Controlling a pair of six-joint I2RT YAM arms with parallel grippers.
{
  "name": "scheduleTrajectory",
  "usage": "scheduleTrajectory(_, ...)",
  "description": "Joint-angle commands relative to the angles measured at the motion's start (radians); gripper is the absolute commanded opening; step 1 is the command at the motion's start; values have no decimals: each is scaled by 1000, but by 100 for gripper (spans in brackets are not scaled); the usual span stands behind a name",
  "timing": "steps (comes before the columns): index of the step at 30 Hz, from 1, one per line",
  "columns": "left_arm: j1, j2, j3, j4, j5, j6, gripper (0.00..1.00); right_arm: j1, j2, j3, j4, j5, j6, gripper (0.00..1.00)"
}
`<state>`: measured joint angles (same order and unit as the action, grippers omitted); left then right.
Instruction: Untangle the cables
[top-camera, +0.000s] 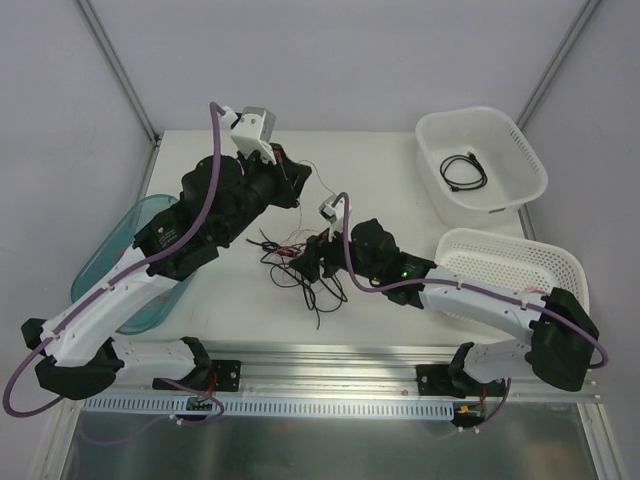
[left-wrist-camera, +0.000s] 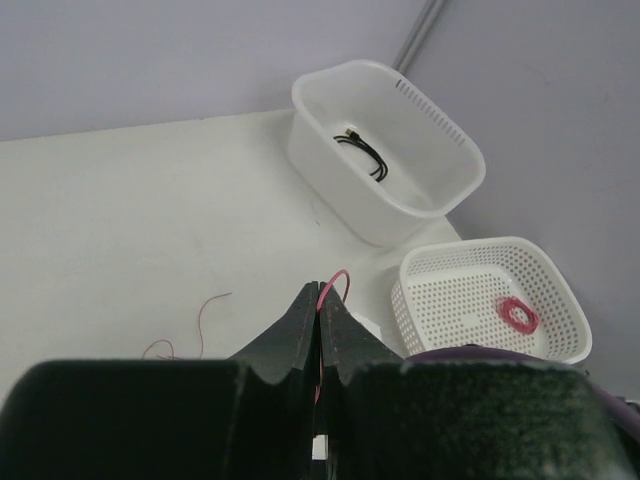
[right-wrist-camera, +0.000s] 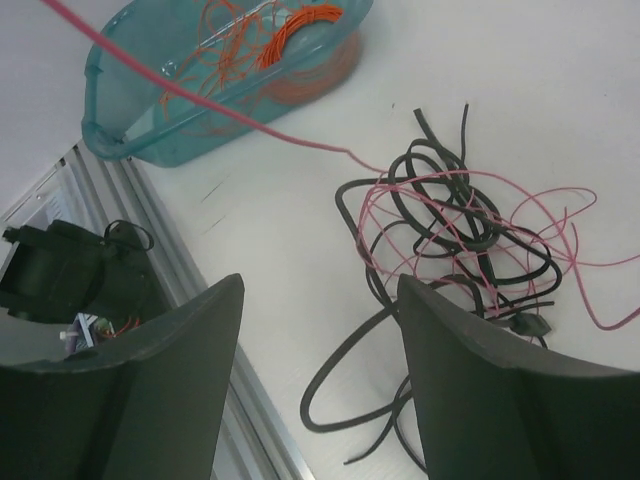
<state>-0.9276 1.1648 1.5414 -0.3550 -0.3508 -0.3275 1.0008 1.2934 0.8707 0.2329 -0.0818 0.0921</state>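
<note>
Loose tangle of thin black and pink-red cables (right-wrist-camera: 460, 225) lying mid white tabletop (top-camera: 380, 170), right pincer (right-wrist-camera: 320, 290) just at its 3 o'clock, jaws wide and empty, left pincer (left-wrist-camera: 318, 300) raised at 12 o'clock, clamped on one pink-red strand (right-wrist-camera: 200, 100), translucent teal plastic tub (right-wrist-camera: 130, 150) at 9 o'clock

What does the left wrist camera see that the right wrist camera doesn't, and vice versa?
Only the left wrist: a white tub holding a black cable, a perforated basket with a red coil, and the left hand shut on a red wire. Only the right wrist: the tangled cables, a teal bin of orange wire, and the open right hand. Both: the white table and that red wire.
</note>
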Motion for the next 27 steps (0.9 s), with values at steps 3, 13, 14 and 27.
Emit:
scheduleTrajectory(3, 6, -43, 42, 53, -89, -77, 0, 13, 95, 57, 241, 70, 34, 67)
scheduleTrajectory(13, 6, -74, 37, 62, -157, -123, 0, 18, 296, 168, 319, 140, 37, 62)
scheduleTrajectory(14, 7, -76, 36, 63, -160, -123, 0, 19, 313, 178, 318, 140, 38, 60)
scheduleTrajectory(27, 22, -102, -36, 62, -293, -4, 7, 18, 222, 226, 105, 52, -11, 1)
